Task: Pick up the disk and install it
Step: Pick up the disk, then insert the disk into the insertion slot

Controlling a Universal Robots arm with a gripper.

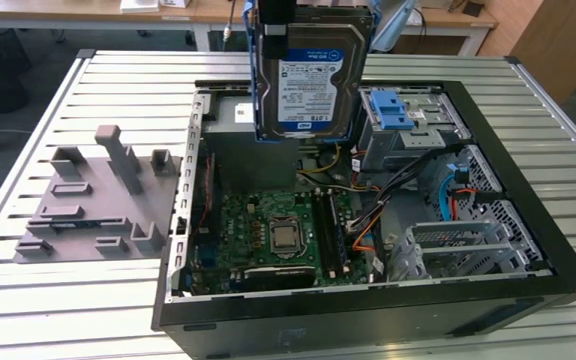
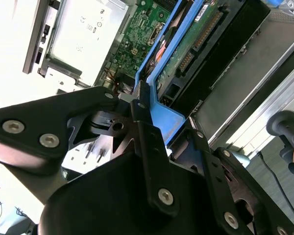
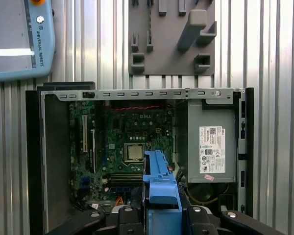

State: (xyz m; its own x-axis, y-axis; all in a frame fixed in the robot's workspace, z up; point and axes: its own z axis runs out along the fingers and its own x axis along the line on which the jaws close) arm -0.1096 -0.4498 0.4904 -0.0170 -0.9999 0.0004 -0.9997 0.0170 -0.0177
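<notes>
The disk (image 1: 313, 75) hangs upright above the back of the open computer case (image 1: 368, 307), its white-and-blue label facing the camera in the exterior view and a blue carrier around its edges. My gripper (image 2: 152, 122) is shut on the end of that carrier, one black finger on each side. In the second wrist view the disk's (image 2: 196, 44) green circuit-board side shows. In the first wrist view the carrier's blue end (image 3: 160, 181) rises from the gripper (image 3: 159, 213), above the motherboard.
Inside the case lie the motherboard (image 1: 278, 232), a grey power-supply box (image 3: 211, 147) with a white sticker, a blue latch (image 1: 393, 112) on the drive bay and a metal drive cage (image 1: 468, 244). A grey fixture (image 1: 93, 202) sits on the slatted table (image 1: 28, 292). A teach pendant (image 3: 19, 39) lies nearby.
</notes>
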